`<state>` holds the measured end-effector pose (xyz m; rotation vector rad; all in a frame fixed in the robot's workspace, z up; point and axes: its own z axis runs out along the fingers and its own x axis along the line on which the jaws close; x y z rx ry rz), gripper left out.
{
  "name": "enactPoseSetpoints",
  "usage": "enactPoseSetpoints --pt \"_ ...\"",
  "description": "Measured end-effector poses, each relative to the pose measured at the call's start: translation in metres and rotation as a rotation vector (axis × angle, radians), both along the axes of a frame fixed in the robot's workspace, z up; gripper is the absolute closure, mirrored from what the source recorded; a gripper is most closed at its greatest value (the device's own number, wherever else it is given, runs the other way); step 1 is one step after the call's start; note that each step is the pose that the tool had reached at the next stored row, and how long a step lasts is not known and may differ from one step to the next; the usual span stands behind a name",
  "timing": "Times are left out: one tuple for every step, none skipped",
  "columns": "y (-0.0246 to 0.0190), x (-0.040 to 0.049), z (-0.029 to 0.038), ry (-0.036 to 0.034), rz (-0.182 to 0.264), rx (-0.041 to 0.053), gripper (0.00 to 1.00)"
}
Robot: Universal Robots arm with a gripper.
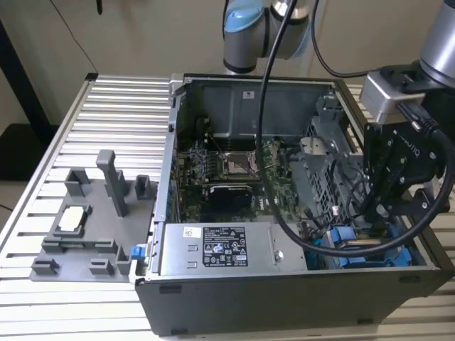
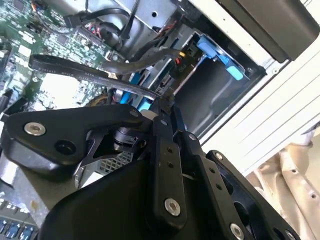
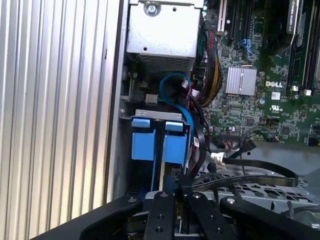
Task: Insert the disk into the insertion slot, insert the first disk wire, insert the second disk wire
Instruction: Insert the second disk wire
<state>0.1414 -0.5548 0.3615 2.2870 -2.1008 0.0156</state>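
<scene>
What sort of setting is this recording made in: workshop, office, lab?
Most likely a robotics lab bench set up for computer assembly. An open desktop computer case lies on a slatted aluminium table, a grey parts fixture sits beside it, and the arm's gripper reaches into the case.

We can't see the gripper fingertips in the exterior view; they sit down behind cables and the case wall. In both wrist views the closed fingertips show past the linkages, near the black cable. The disk shows just its blue carrier and a metallic edge; the body is sunk in the insertion slot. Arm is cut off by the exterior view's top edge. Grey fixture tray: its small white part is too small to identify.
</scene>
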Motion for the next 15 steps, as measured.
enactPoseSetpoints --pt "-0.0002 0.0 -0.0003 0.0 -0.003 0.0087 0.84" --pt "-0.0005 0.0 -0.0007 -0.0001 -0.007 0.0143 0.84" --pt "-0.0013 0.0 -0.0011 -0.0001 -0.01 0.0165 0.84" --pt "-0.0024 0.0 -0.0016 -0.0001 -0.013 0.0176 0.84" --pt "-0.0036 0.0 -0.0021 -0.0002 -0.015 0.0189 0.84" --pt "-0.0049 0.0 -0.0025 -0.0001 -0.017 0.0206 0.84" --pt "-0.0063 0.0 -0.0029 -0.0001 -0.019 0.0227 0.84" --pt "-0.0082 0.0 -0.0033 -0.0001 -0.02 0.0248 0.84" --pt "-0.0105 0.0 -0.0036 -0.0001 -0.02 0.0268 0.84" --pt "-0.0129 0.0 -0.0039 0.0 -0.02 0.0289 0.84" --pt "-0.0149 0.0 -0.0042 0.0 -0.021 0.0329 0.84" --pt "-0.0157 0.0 -0.0044 0.0001 -0.021 0.0446 0.84" --pt "-0.016 0.0 -0.0044 0.0002 -0.021 0.0623 0.84" --pt "-0.0163 0.0 -0.0045 0.0004 -0.021 0.0811 0.84" --pt "-0.0165 0.0 -0.0046 0.0005 -0.021 0.0987 0.84"
